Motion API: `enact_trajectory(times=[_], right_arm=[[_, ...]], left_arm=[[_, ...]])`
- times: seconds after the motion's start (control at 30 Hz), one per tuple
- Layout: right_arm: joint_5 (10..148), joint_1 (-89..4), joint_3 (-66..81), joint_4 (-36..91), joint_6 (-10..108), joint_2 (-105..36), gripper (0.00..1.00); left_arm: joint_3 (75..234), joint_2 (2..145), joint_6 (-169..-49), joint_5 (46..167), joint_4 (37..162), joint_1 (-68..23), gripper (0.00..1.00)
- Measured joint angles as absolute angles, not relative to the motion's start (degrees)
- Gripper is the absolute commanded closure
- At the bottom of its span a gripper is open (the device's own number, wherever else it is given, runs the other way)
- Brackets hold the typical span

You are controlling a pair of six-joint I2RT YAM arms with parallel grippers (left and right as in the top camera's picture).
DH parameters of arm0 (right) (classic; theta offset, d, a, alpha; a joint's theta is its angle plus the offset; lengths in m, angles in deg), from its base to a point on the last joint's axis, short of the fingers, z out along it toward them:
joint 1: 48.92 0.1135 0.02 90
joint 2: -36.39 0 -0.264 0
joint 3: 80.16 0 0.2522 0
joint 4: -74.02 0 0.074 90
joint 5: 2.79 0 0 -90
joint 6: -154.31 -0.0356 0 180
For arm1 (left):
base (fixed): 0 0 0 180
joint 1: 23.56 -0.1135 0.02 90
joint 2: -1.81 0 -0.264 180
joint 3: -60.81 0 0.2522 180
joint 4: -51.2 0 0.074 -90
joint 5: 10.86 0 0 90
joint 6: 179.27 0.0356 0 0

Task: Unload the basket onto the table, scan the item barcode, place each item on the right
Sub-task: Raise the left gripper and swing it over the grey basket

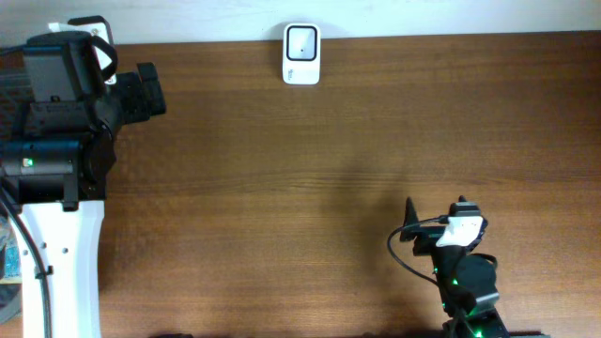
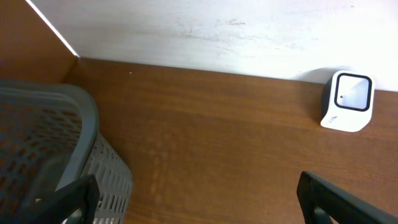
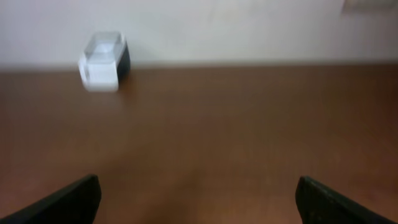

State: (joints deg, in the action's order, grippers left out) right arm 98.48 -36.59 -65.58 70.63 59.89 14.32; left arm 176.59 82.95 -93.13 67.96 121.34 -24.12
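1. Scanner [image 1: 301, 54] stands at the far edge of the table [image 1: 329, 169]; no item to scan shows on the wood. Of the two, the left gripper [image 1: 148, 91] is nearer it than the right gripper [image 1: 437, 214].
2. Left wrist: jaws spread wide, empty. A grey basket [image 2: 62, 137] lies just below-left, its contents hidden; the item is probably inside. The scanner sits ahead-right.
3. Right wrist: jaws spread, empty; the scanner sits ahead-left, well apart.

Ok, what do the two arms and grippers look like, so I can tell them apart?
The left arm is black and blocky, on a long white link, with a small green mark. The right arm is black, with a white module near the wrist, a looping black cable and green lights. The left gripper and right gripper both have plain black fingers.
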Motion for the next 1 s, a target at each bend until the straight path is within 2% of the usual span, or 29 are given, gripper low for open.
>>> enact_trajectory(times=[0.17,0.5,0.77,1.0], right_arm=[[96.97,-36.59,-65.78,57.08,59.76,14.21,0.01],[96.75,-36.63,-65.78,56.99,59.78,14.67,0.01],[96.55,-39.52,-65.78,57.06,59.76,34.32,0.02],[96.53,-39.54,-65.78,57.01,59.76,35.65,0.01]], left_arm=[[176.59,82.97,-93.13,67.94,121.34,-24.12,0.00],[176.59,82.97,-93.13,67.92,121.30,-24.12,0.01],[176.59,83.04,-93.13,66.02,118.76,-24.12,0.01],[176.59,83.04,-93.13,64.90,117.15,-24.36,0.01]])
